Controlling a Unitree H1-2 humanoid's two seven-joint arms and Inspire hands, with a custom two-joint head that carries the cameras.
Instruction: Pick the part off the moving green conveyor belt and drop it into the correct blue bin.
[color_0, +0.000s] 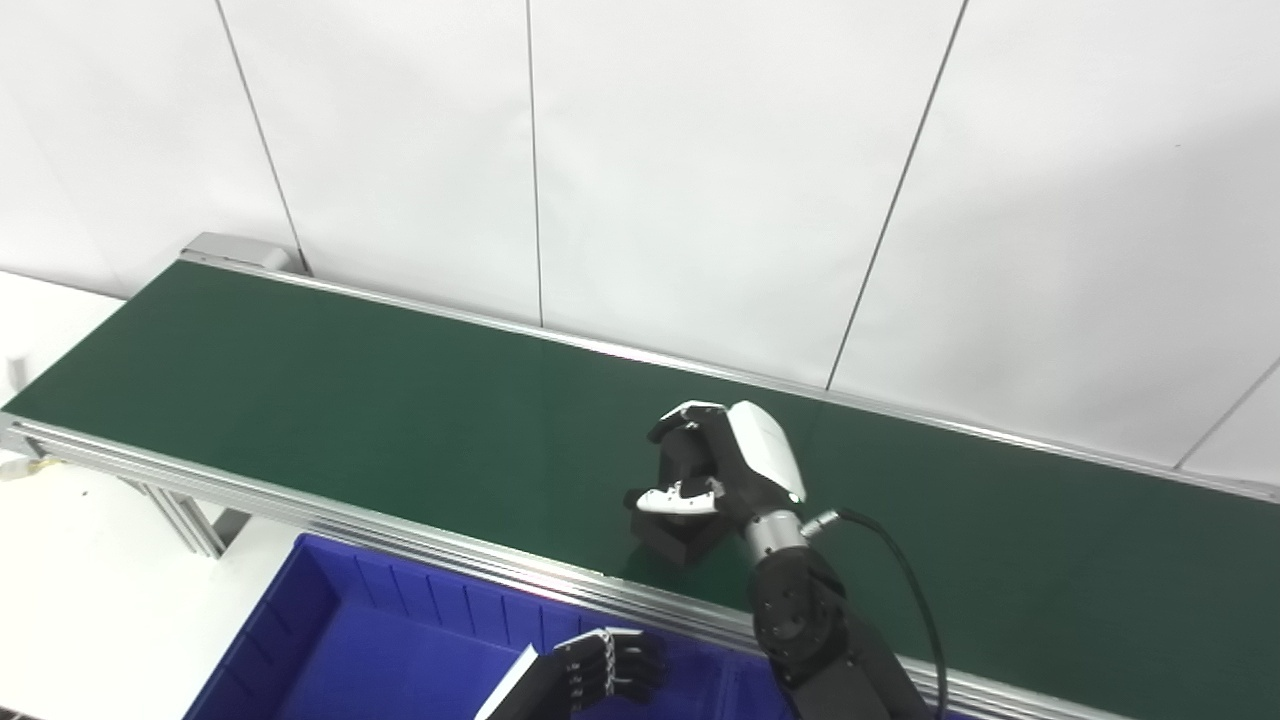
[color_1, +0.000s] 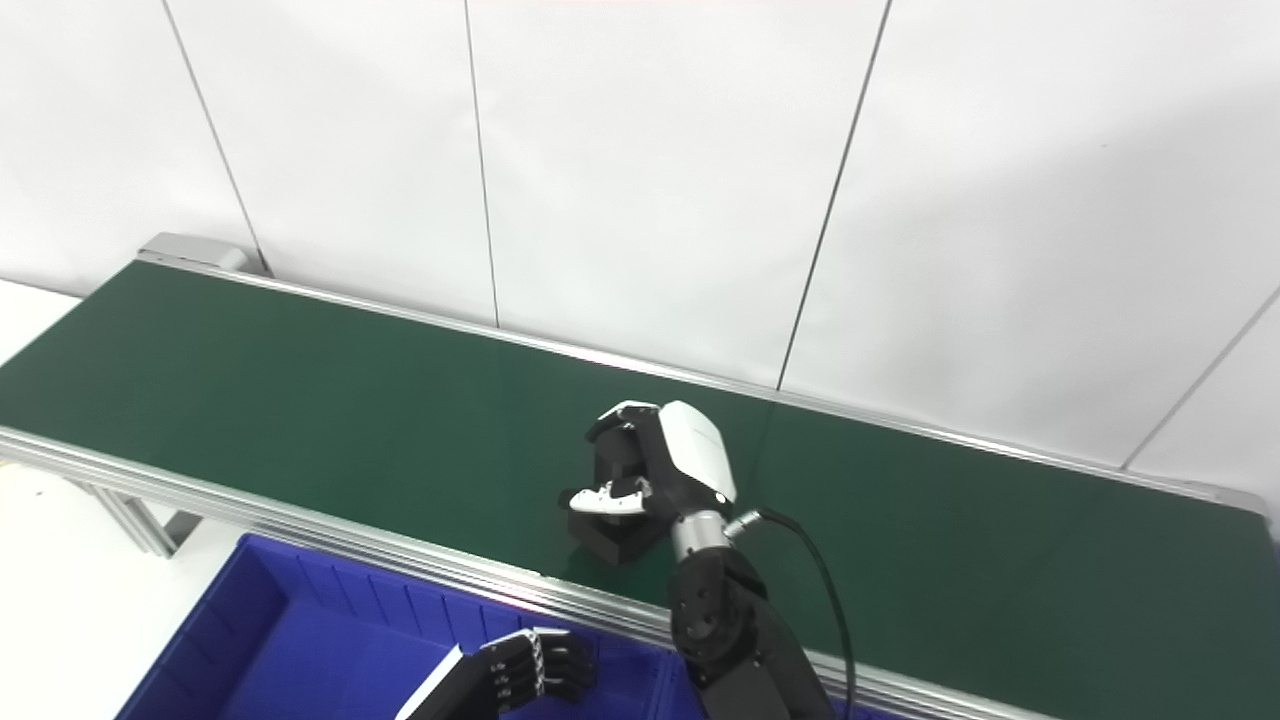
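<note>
A black block-shaped part (color_0: 678, 540) lies on the green conveyor belt (color_0: 350, 400) near its front rail. My right hand (color_0: 715, 470) is over the part with its fingers curled around its top; the part's base still rests on the belt. It also shows in the right eye view (color_1: 615, 535). My left hand (color_0: 600, 670) hovers low over the blue bin (color_0: 330, 640) with its fingers curled and nothing in it.
The belt's aluminium front rail (color_0: 450, 560) runs between the belt and the bin. A white panelled wall (color_0: 700, 150) stands right behind the belt. A black cable (color_0: 900, 570) loops off my right wrist. White floor shows at the left.
</note>
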